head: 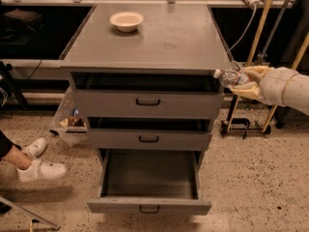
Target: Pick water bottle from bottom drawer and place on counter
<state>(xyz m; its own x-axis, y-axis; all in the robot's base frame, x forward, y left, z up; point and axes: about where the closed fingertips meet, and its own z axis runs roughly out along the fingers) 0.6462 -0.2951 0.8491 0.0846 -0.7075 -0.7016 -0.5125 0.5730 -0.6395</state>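
Note:
The water bottle, clear with a white cap, lies sideways in my gripper at the right of the cabinet, level with the counter's front right corner. The cap points left toward the cabinet. My gripper is shut on the bottle; its cream fingers wrap above and below it. The counter is the flat grey top of the cabinet. The bottom drawer is pulled out and holds nothing I can see. The two upper drawers are partly open.
A cream bowl sits at the counter's back left. A clear bin with small items hangs at the cabinet's left. A person's leg and white shoe are on the floor at left. Yellow poles and a stand are behind my arm.

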